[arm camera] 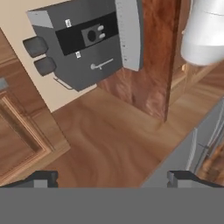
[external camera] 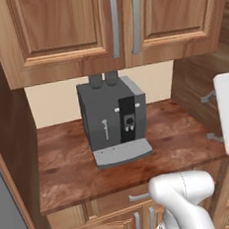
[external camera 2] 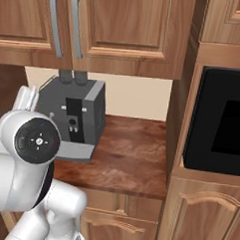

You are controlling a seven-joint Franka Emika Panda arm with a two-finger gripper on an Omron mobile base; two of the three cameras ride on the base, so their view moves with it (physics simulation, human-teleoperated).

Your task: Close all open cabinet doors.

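The gripper (arm camera: 111, 177) is held wide open and empty, near the coffee machine (external camera: 114, 117). Both cabinet doors (external camera: 58, 27) above appear shut, so an open door must be sought next.

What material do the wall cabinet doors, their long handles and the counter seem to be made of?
The cabinet doors look like medium-brown wood with a satin finish: grain lines and a framed raised panel show. Their bar handles look like brushed grey metal, possibly painted. The counter looks like darker reddish wood, slightly glossy.

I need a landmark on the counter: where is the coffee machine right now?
The coffee machine stands on the wooden countertop against the back wall, directly under the two wall-cabinet doors; it sits centre in the left base view and left of centre in the right base view.
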